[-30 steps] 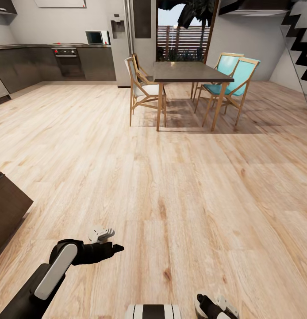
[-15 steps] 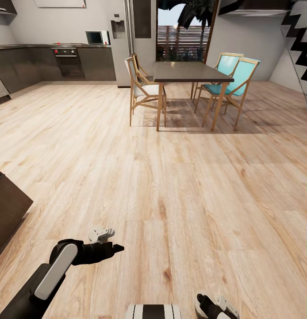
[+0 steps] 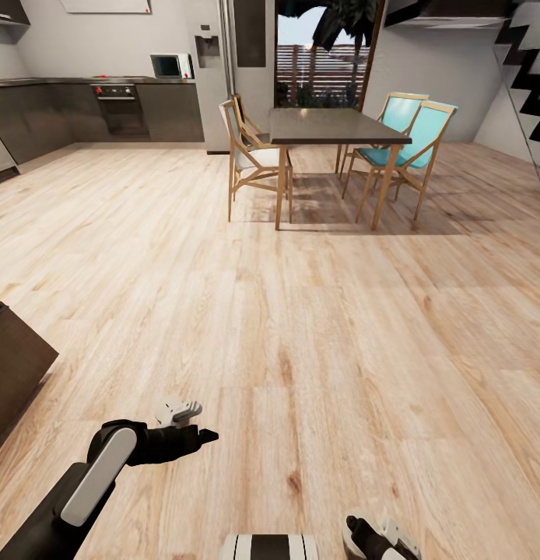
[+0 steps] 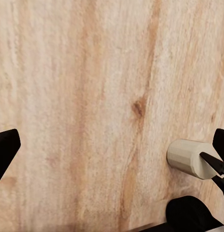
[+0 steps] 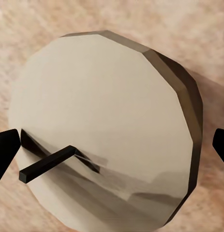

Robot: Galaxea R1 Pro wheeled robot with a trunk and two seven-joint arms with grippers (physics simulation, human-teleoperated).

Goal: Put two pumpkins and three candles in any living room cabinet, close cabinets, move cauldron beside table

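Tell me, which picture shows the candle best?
The right wrist view: the candle looms close, showing its cream top and black wick. The left wrist view has a cream cylinder, maybe another candle. The head view is too distant to tell.

floor (image 3: 317,334): pale wood planks | on it: dining table (image 3: 332,128), chairs (image 3: 250,155)

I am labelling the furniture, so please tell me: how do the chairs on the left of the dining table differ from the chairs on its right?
The left chairs have pale, whitish seats and backs; the right chairs have turquoise ones. The left chairs sit partly tucked against the table, and so do the right chairs. Both pairs share light wooden frames with slanted legs and stand on the wood floor.
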